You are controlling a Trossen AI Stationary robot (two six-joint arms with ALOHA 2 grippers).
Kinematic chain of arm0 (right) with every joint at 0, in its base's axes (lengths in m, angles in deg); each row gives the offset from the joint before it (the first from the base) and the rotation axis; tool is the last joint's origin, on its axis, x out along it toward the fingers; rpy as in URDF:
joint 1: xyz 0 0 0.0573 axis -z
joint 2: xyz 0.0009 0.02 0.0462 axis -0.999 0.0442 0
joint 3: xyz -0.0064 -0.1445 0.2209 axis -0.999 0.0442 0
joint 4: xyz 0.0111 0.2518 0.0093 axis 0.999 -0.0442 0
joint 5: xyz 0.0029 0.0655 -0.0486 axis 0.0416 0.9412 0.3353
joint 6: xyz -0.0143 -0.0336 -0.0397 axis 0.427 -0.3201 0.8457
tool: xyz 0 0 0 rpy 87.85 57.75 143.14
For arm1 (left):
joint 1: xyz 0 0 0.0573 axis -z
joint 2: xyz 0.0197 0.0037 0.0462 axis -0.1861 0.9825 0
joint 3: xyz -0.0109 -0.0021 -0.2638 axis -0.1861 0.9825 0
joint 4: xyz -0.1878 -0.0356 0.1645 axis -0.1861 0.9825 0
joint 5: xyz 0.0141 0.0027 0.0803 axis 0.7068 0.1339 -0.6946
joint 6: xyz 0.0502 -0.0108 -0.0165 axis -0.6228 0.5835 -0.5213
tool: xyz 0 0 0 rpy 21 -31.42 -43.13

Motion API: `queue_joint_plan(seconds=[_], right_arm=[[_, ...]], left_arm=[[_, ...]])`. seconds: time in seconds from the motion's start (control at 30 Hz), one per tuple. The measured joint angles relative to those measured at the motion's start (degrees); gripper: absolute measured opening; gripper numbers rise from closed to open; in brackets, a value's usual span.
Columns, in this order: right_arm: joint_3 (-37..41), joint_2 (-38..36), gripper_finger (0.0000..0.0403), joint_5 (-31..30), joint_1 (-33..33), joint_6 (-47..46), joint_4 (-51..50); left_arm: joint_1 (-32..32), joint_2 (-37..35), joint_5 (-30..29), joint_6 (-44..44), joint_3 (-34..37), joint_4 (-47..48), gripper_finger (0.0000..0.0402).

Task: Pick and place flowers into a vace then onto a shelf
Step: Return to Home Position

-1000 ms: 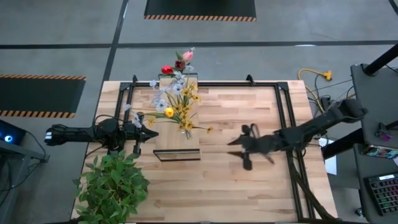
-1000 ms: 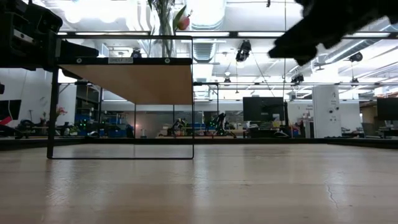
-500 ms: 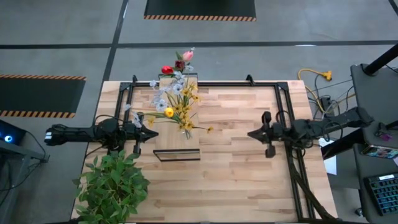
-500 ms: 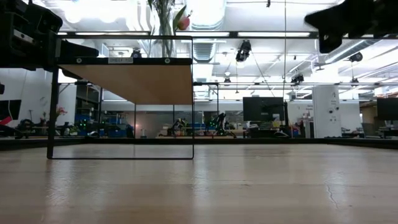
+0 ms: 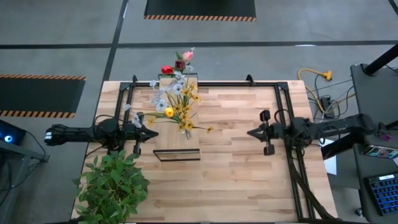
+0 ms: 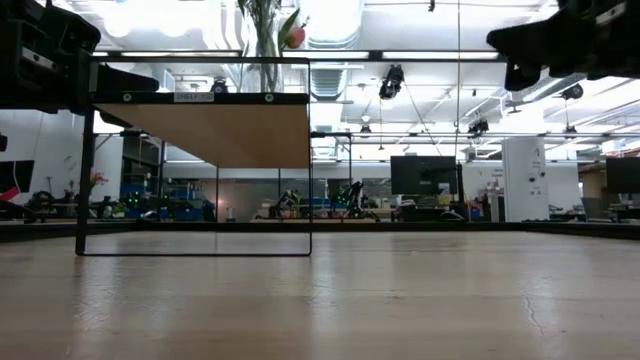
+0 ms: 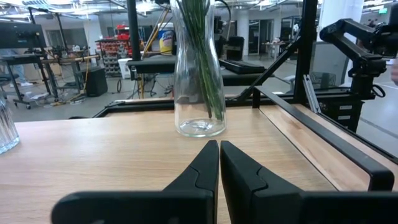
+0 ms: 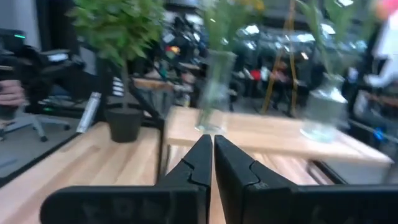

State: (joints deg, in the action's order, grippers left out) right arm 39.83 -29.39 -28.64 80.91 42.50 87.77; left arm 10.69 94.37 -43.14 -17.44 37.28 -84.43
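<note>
The flowers (image 5: 175,104) stand in a clear glass vase (image 7: 199,68) on the shelf (image 5: 178,144), a light-wood board on a black frame at the table's middle left. Yellow sprays and pale blossoms spread over the board. Red and pink tulips (image 5: 178,61) rise from a second vase (image 8: 323,112) at the shelf's far end. My left gripper (image 5: 144,134) hovers shut just left of the shelf, pointing at the vase. My right gripper (image 5: 250,133), also shut, hangs well to the right of the shelf, pointing toward it. In the low view the shelf board (image 6: 200,130) sits high on its frame.
A bushy green potted plant (image 5: 113,185) stands at the table's near left corner, close to my left arm. A black frame rail (image 5: 287,124) runs along the table's right side under my right arm. Bare tabletop (image 5: 230,180) lies between the shelf and my right gripper.
My right gripper has drawn back from the table's middle toward the right edge and a little toward the far edge. It has turned from a slant to level and pointing left. The left arm, the flowers and the shelf have stayed where they were.
</note>
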Motion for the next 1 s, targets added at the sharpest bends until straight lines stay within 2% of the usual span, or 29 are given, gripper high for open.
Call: queue_joint_plan(seconds=[0.2, 0.53, 0.7, 1.0], right_arm=[[-4.04, -6.71, 0.0008, 1.11, 4.83, -6.50, -17.53], [4.81, -14.70, 0.0008, 2.87, 4.76, -7.31, -11.67], [4.79, -17.67, 0.0008, 2.59, 4.76, -10.11, -16.52], [4.73, -23.36, 0.0008, 2.51, 4.74, -8.08, -21.70]], left_arm=[[0.00, 0.00, 0.00, 0.00, 0.00, 0.00, 0.0000], [0.00, 0.00, 0.00, 0.00, 0.01, 0.00, 0.0000], [0.00, 0.00, 0.00, 0.00, 0.01, 0.02, 0.0000], [0.00, 0.00, 0.00, 0.01, 0.01, 0.02, 0.0000]])
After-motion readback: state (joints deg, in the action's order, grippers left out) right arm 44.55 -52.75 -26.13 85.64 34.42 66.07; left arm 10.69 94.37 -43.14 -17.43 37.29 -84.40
